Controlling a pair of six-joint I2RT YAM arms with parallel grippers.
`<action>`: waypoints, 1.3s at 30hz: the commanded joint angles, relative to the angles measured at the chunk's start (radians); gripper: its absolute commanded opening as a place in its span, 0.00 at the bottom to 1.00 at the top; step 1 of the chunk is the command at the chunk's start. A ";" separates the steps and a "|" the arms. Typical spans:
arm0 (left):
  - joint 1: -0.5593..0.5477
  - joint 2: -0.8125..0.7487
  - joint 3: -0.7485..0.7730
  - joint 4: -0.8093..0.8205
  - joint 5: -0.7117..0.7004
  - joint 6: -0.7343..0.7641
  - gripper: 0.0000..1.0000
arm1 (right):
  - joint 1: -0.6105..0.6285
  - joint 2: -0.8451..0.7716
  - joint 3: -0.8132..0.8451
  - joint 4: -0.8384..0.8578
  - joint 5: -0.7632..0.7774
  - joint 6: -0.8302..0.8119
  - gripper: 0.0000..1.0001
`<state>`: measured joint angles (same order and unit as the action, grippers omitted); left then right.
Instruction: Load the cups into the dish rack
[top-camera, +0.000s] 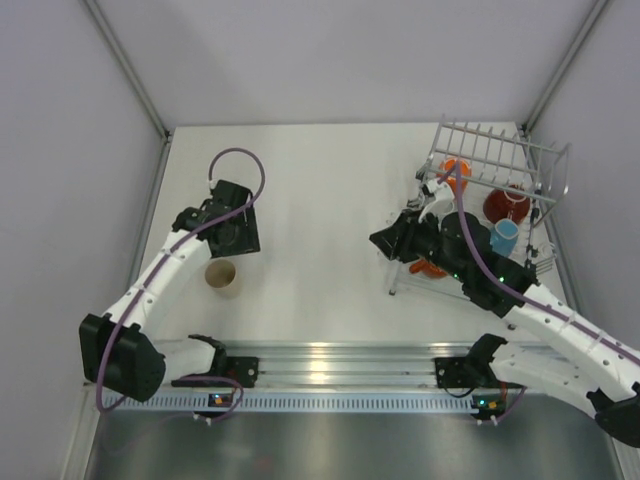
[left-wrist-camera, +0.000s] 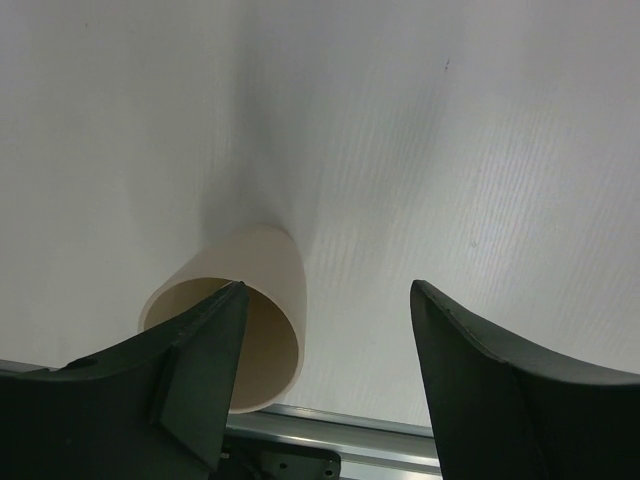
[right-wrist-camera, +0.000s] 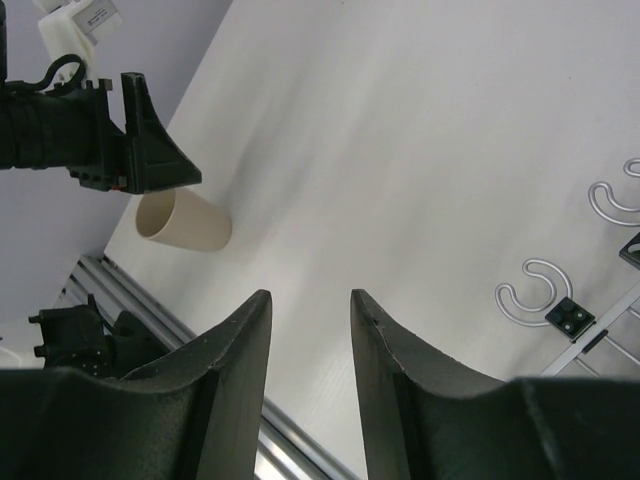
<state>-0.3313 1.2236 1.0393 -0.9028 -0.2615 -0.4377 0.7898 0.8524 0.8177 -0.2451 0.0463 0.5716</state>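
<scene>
The cream cup (top-camera: 221, 275) stands upright on the table (top-camera: 320, 200) at the near left, well apart from the dish rack (top-camera: 500, 140) at the far right, which already holds an orange cup (top-camera: 451, 168), a dark red cup (top-camera: 507, 203) and a light blue cup (top-camera: 505, 237). The left gripper (left-wrist-camera: 328, 292) hovers over the cream cup with its jaws wide and empty, 1 finger (left-wrist-camera: 205, 350) above the rim. The right gripper (right-wrist-camera: 310, 300), near the rack, is barely parted and holds nothing. The cream cup looks rigid, light and probably slick (no handle shows), so pinching its wall across the rim seems the surest hold.

Left end effector (left-wrist-camera: 327, 286), jaws wide apart
</scene>
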 joint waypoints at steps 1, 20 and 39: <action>-0.002 -0.039 0.014 -0.016 -0.030 -0.058 0.71 | 0.003 -0.032 -0.008 0.058 0.030 -0.007 0.38; -0.002 -0.058 -0.071 -0.030 -0.076 -0.162 0.51 | -0.001 -0.088 -0.038 0.026 0.075 0.010 0.41; -0.003 -0.019 -0.081 0.028 0.008 -0.182 0.00 | 0.000 -0.113 -0.054 0.024 0.086 0.008 0.42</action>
<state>-0.3313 1.2240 0.9184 -0.9016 -0.2893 -0.6125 0.7895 0.7635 0.7597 -0.2512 0.1127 0.5812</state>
